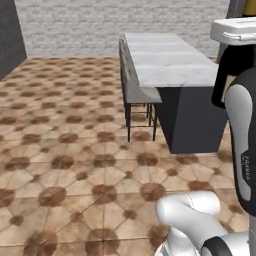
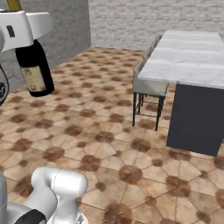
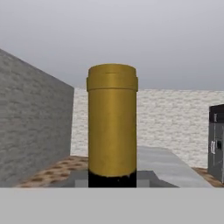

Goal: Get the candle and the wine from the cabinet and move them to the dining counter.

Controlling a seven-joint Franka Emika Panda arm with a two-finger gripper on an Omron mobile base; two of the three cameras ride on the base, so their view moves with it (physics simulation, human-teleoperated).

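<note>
One item in hand: the wine (image 2: 35,72), a near-black bottle with a gold-foil neck, hanging upright from my gripper (image 2: 19,24). My fingers are drawn in narrow on its neck, so I count the bottle as carried. It is held high over the tiled floor (image 2: 87,131), off the near end of the dining counter (image 2: 188,57) and well apart from it.

Status, judged from how things lie:
- Wine: out of the cabinet and in transit; not yet set down.
- Dining counter: bare marble on the part I can see. No candle stands there, so I reckon that half of the job is either undone or hidden from me.
- Left to do: close the gap to the dining counter, lower the bottle onto the marble, release it, then account for the candle.

Writing and labels, from nearest to the dining counter's far end:
- My forearm carries small vertical lettering in the left base view; it is too small and blurred to read.
- Tan label on the wine: faint dark marks, nothing legible.
- Gold foil: plain, with no print.
- Stools (image 2: 151,85) against the dining counter: unmarked.
- Brick wall (image 2: 144,22) beyond the dining counter: no signage.
</note>
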